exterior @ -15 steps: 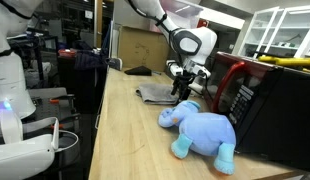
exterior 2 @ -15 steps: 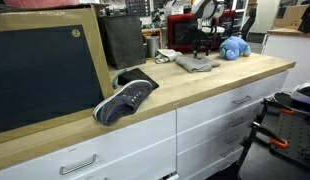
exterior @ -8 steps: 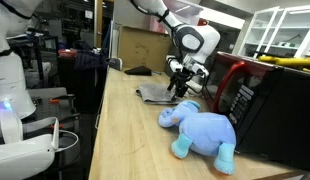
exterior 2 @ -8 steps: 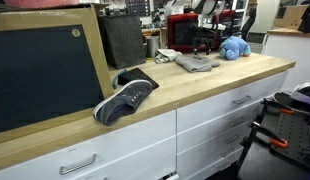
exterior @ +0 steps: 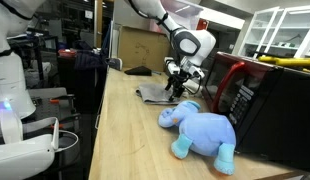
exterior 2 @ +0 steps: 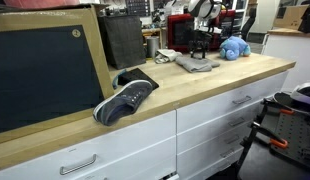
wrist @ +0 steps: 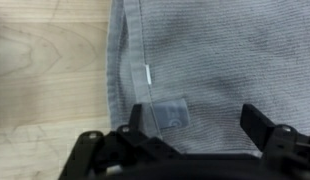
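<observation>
Gripper spread wide over grey cloth, nr blue plush

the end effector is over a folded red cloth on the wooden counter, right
No, the cloth is grey, not red; the wrist view shows it. The rest holds: the open end effector is over it on the wooden counter.

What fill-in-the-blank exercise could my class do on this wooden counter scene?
The gripper is poised over a folded ____ cloth.
Its jaws stand ____, one on each side of the cloth's small sewn tab.
The stuffed elephant lying near the cloth is ____ in colour.
Missing words: grey; open; blue.
</observation>
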Robot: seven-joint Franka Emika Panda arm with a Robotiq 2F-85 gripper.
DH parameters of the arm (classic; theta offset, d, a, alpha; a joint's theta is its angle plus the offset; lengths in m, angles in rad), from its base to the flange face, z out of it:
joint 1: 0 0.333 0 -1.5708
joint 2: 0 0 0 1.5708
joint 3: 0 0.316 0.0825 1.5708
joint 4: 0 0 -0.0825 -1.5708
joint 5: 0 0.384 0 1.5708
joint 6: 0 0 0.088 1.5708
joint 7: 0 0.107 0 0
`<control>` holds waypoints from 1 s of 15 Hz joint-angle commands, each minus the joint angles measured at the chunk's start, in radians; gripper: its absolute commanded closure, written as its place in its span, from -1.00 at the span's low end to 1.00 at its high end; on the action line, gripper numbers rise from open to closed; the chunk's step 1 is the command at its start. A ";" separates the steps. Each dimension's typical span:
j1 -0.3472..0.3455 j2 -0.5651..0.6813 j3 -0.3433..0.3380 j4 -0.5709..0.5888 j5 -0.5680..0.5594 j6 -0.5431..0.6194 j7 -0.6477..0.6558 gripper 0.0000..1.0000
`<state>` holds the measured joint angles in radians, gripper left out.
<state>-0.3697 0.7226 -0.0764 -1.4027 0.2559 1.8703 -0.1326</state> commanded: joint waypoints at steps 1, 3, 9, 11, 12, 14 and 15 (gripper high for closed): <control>-0.004 0.038 -0.003 0.056 0.011 0.004 -0.005 -1.00; -0.005 0.047 -0.002 0.068 0.011 0.009 0.000 -1.00; -0.007 0.066 0.001 0.093 0.013 0.006 0.009 -0.45; -0.008 0.065 0.001 0.094 0.014 0.002 0.010 -0.17; -0.009 0.067 0.001 0.097 0.013 0.000 0.010 0.02; -0.013 0.067 0.000 0.107 0.014 -0.006 0.010 0.33; -0.015 0.066 -0.002 0.112 0.012 -0.012 0.010 0.46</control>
<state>-0.3777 0.7764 -0.0767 -1.3303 0.2559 1.8795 -0.1317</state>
